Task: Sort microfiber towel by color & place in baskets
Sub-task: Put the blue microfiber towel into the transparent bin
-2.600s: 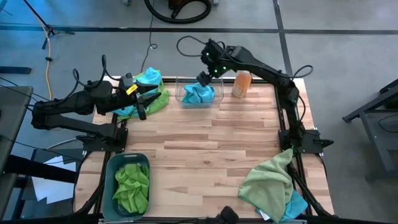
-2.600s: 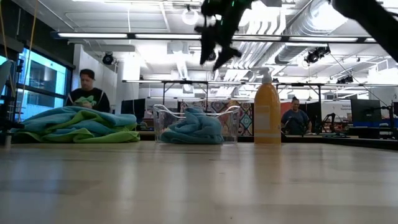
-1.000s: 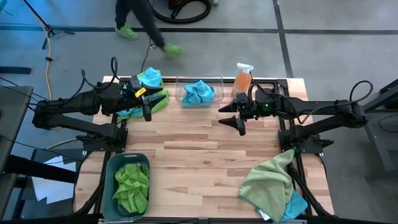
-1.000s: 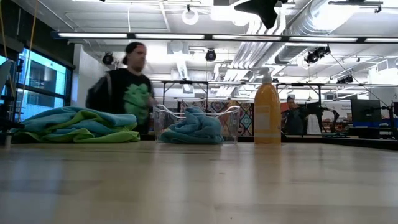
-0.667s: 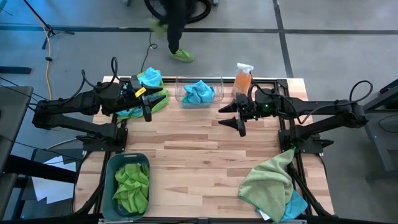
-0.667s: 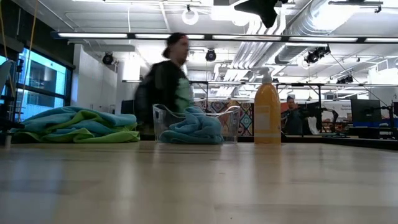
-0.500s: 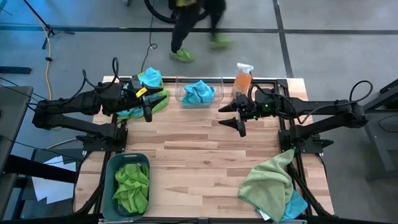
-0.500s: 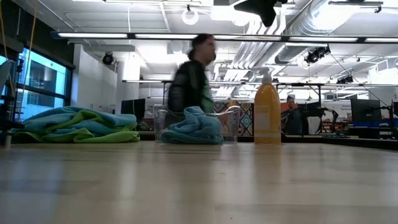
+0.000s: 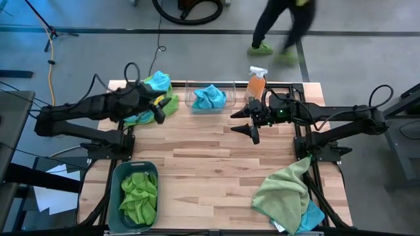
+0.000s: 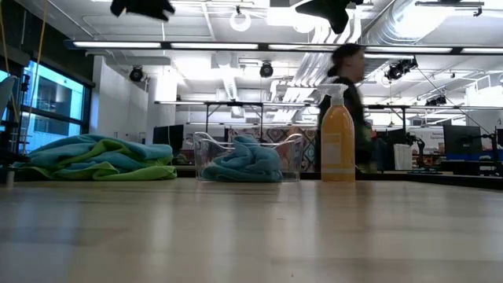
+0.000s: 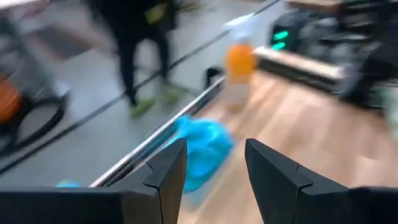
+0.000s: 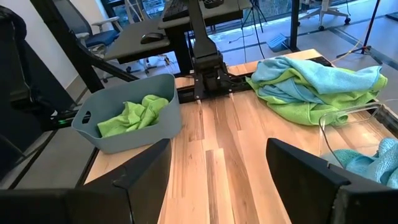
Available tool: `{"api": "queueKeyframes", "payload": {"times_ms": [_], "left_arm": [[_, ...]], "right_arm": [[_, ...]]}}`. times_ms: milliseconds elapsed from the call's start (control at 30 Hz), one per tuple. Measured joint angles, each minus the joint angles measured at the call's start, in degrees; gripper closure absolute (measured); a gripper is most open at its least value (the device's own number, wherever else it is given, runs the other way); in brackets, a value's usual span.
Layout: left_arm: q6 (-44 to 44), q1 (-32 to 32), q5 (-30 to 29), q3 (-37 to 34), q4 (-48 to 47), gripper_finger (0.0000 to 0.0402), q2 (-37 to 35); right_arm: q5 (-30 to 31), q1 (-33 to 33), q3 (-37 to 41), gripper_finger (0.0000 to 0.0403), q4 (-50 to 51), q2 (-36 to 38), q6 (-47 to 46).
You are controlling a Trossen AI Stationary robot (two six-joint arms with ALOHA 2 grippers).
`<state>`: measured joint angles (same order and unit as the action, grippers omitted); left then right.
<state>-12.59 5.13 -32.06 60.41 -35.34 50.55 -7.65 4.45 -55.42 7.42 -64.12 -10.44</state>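
A heap of turquoise and lime green microfiber towels [image 9: 156,92] lies at the table's far left corner. My left gripper [image 9: 159,111] hovers open at the heap's near right edge, high above it [image 10: 141,8], with nothing between its fingers [image 11: 214,149]. The clear basket [image 9: 210,97] at the far middle holds a blue towel [image 11: 202,152]. The teal-grey basket [image 9: 136,193] at the near left holds green towels [image 12: 134,112]. My right gripper [image 9: 244,126] hangs open and high over the table's right half [image 12: 217,149].
An orange spray bottle [image 9: 256,84] stands right of the clear basket. A large green towel over a blue one [image 9: 283,191] lies at the near right corner. A person [image 9: 282,26] walks behind the far edge. Bare wood [image 9: 210,164] fills the table's middle.
My left gripper has tipped downward and turned at the wrist, sinking a little over the heap's edge; it now shows at the top of the low view. It stays open. A person has walked from left to right behind the table.
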Motion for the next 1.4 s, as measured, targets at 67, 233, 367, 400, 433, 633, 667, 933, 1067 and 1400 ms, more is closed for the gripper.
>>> {"api": "queueKeyframes", "payload": {"times_ms": [67,233,367,400,433,633,667,933,1067,1400], "left_arm": [[-1.3,4.1,1.5,1.0,-4.9,0.0248,1.2],[0.2,18.7,9.7,4.8,-18.7,0.0247,7.9],[3.5,31.3,14.5,4.9,-25.0,0.0247,15.9],[4.1,33.5,15.0,4.9,-26.2,0.0247,18.1],[4.7,35.5,14.9,4.9,-27.1,0.0247,20.2],[5.8,41.9,14.2,4.9,-27.2,0.0247,30.1],[5.8,42.4,13.7,4.9,-26.8,0.0247,31.4],[3.6,44.3,15.2,5.0,-26.6,0.0247,38.7],[5.5,43.6,12.5,5.0,-26.3,0.0247,40.2],[5.7,43.6,11.2,5.0,-26.2,0.0247,40.6]], "right_arm": [[0.0,0.0,0.0,0.0144,0.0,0.0,0.0],[0.7,0.0,0.0,0.0144,0.0,0.0,0.0],[0.8,0.2,0.0,0.0144,0.0,0.0,0.0],[0.8,0.2,0.0,0.0144,0.0,0.0,-0.2],[0.9,0.2,0.0,0.0144,0.0,0.0,-0.7],[2.6,0.2,0.0,0.0144,0.1,0.0,-2.7],[3.0,0.2,0.0,0.0144,0.0,0.0,-2.6],[3.6,0.2,0.0,0.0144,0.1,0.0,-2.6],[3.7,0.2,0.0,0.0144,0.6,0.0,-1.3],[5.0,0.2,0.0,0.0144,1.9,0.0,-1.1]]}}
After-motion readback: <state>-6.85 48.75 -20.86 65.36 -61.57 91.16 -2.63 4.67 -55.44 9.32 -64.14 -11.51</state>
